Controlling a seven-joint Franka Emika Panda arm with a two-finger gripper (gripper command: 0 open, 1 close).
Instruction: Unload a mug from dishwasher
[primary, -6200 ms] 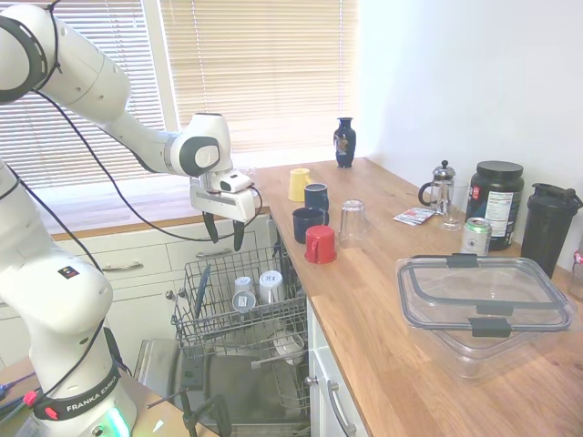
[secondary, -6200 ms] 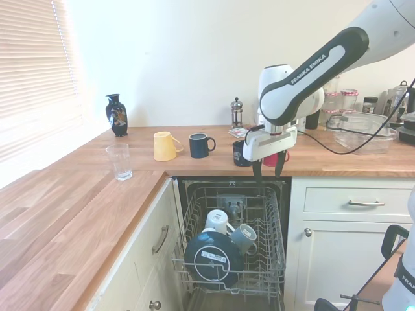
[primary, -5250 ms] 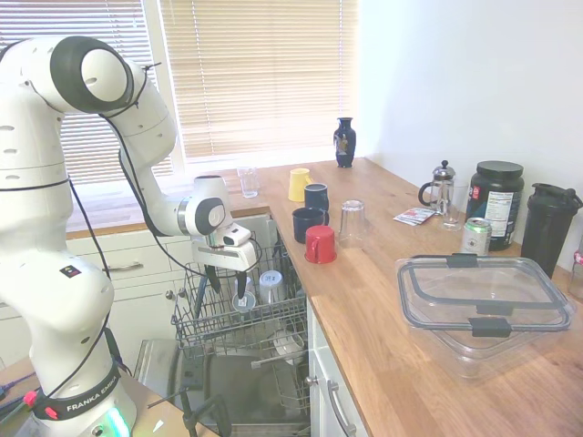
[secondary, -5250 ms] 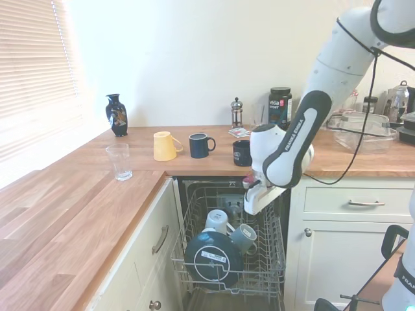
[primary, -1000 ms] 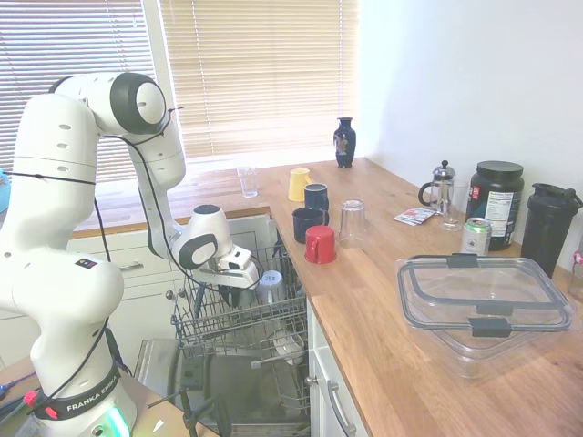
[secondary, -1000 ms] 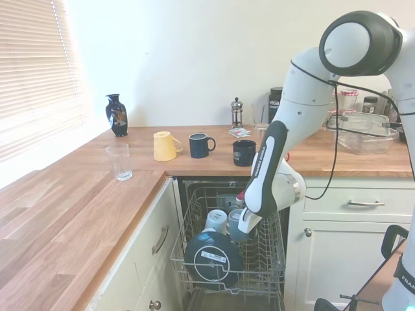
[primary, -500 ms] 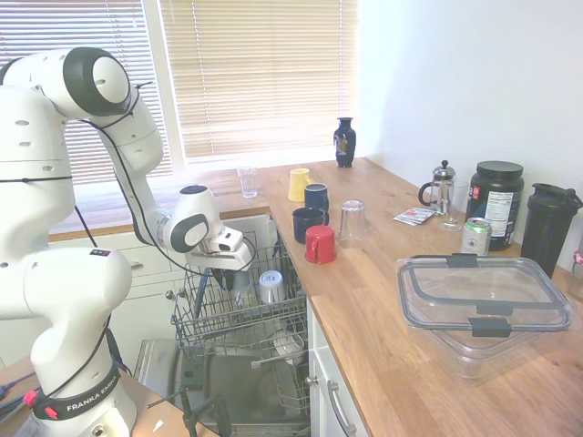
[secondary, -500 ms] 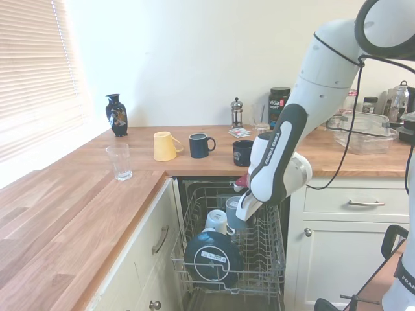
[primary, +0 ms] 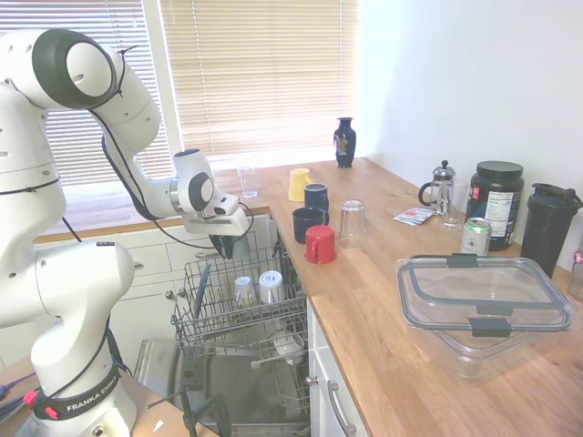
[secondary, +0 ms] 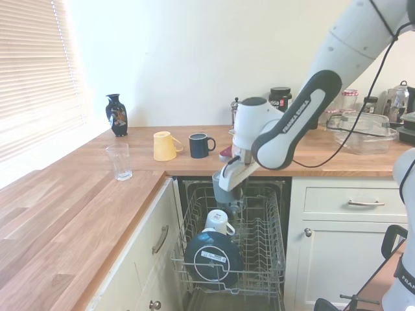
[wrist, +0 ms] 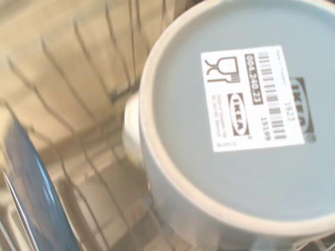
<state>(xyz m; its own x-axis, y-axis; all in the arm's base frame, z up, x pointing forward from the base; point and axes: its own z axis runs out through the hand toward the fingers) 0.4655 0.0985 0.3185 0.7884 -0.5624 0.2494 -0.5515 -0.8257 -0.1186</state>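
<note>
We see the gripper (secondary: 228,188) closed on a grey-blue mug (secondary: 224,190), held clear above the dishwasher (secondary: 228,249) rack. In the rack below sit a white cup (secondary: 218,221) and a dark round plate (secondary: 213,257).

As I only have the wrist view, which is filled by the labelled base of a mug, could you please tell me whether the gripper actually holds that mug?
Observer: Yes. In the second exterior view the gripper is shut on the mug.
Operator: Thank you. Is the mug clear of the rack?
Observer: It hangs above the dishwasher's wire rack, and I can see nothing touching it apart from the gripper.
Operator: And is anything else in the rack?
Observer: Yes. The first exterior view shows two pale upturned cups standing side by side in it.
</note>
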